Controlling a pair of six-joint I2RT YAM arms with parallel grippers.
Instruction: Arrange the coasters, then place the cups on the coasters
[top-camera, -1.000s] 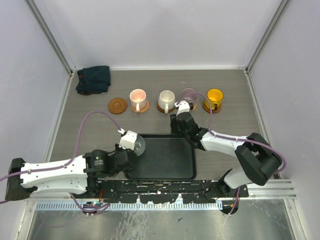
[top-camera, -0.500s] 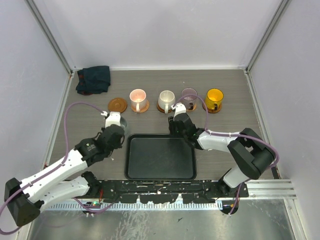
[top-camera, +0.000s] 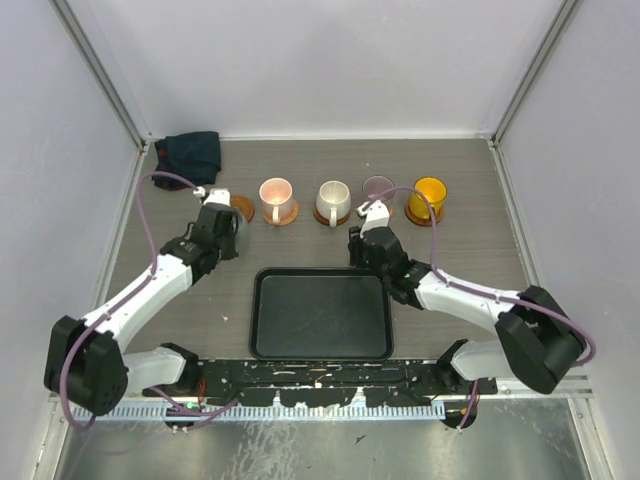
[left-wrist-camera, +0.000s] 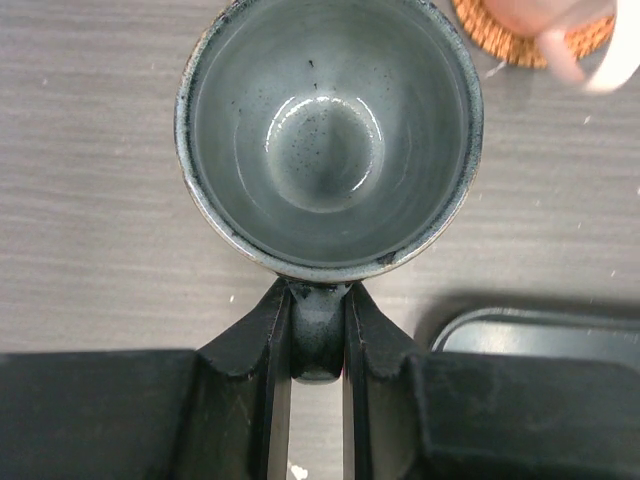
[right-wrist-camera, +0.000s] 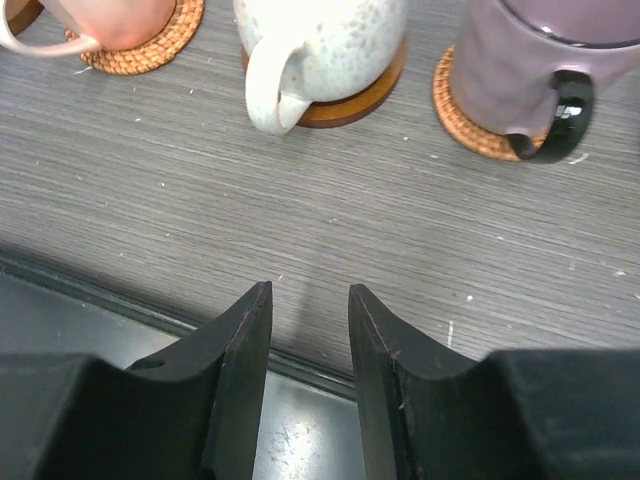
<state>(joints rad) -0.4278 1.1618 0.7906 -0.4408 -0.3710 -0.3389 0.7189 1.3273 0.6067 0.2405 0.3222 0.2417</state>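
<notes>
Tabletop scene from above, grey wood grain. Carried within the last second from beside the black rectangular tray (top-camera: 320, 312) up to the far row: glazed grey-green ceramic mug (left-wrist-camera: 330, 130), clamped by its handle in the left gripper (left-wrist-camera: 318, 300). Possibly above the one bare dark round coaster (top-camera: 244, 208), though half hidden under the arm. Drawn back from the mauve mug (right-wrist-camera: 545, 70): right gripper (right-wrist-camera: 308, 300), jaws parted, holding nothing. Leaves only this last mug to set down.
</notes>
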